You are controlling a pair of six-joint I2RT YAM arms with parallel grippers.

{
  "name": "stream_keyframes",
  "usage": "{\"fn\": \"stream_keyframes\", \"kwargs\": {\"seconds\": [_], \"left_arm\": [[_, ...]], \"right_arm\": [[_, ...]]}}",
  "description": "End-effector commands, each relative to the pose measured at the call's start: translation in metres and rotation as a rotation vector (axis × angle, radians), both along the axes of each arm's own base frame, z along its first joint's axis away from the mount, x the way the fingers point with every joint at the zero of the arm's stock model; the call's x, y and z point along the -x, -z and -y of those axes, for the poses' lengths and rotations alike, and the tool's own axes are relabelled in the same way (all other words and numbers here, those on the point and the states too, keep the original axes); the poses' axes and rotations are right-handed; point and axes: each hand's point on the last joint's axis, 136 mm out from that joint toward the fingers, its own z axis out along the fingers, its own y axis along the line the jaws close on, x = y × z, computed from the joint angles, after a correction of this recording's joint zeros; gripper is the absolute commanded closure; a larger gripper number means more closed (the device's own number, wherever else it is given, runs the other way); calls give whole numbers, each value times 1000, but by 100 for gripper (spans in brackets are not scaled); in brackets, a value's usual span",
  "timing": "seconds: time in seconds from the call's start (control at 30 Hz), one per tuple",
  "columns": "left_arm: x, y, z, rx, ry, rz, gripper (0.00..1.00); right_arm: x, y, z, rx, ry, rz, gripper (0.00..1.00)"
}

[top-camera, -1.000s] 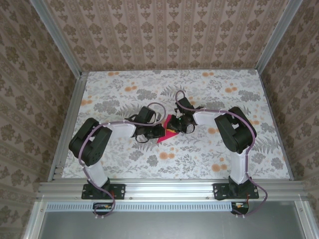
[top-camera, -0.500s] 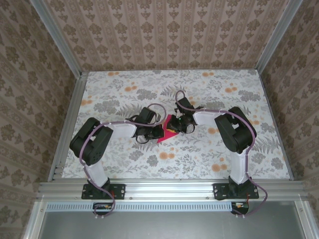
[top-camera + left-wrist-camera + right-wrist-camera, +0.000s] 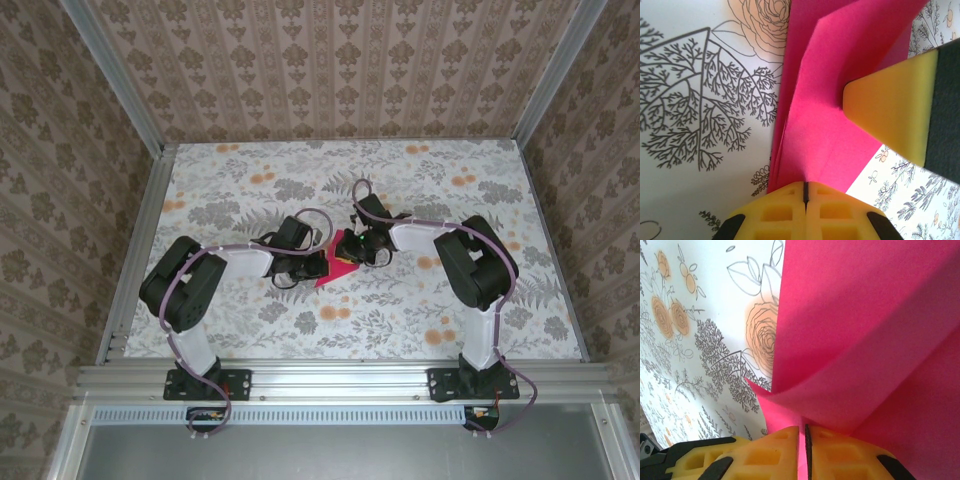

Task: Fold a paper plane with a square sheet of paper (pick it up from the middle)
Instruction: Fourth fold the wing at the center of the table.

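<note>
The square sheet of paper (image 3: 336, 270) is bright magenta-pink, partly folded into layered flaps, and sits at the middle of the table between my two grippers. In the left wrist view the paper (image 3: 830, 125) runs down to my left gripper (image 3: 805, 189), which is shut on a crease at its near edge. One yellow finger of the right gripper (image 3: 890, 115) presses into the fold from the right. In the right wrist view a curled flap of the paper (image 3: 865, 340) rises over my right gripper (image 3: 803, 434), part open with pink paper in the slit between its pads. From above, left gripper (image 3: 314, 263) and right gripper (image 3: 351, 251) flank the paper.
The floral tablecloth (image 3: 420, 180) covers the table. Aluminium rails (image 3: 135, 240) and patterned walls close it in on three sides. Both arms' elbows fold outward, with cables looping over the wrists.
The left jaws have closed fully on the paper's near edge. Both arms have hardly moved, and the paper stays between them.
</note>
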Motion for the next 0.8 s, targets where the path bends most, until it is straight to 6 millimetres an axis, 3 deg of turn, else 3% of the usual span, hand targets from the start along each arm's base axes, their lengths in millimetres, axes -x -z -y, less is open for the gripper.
{"fn": "stream_keyframes", "kwargs": {"seconds": [0.0, 0.1, 0.27, 0.77], "left_arm": [[26, 35, -23, -108, 0, -110, 100], [27, 36, -22, -107, 4, -115, 100], [28, 37, -24, -115, 5, -123, 100], [40, 47, -29, -128, 11, -163, 100]], "right_arm": [[7, -1, -6, 8, -40, 7, 87], [10, 7, -9, 26, -58, -13, 88], [6, 19, 2, 100, -44, -14, 87], [-47, 32, 56, 195, 95, 38, 86]]}}
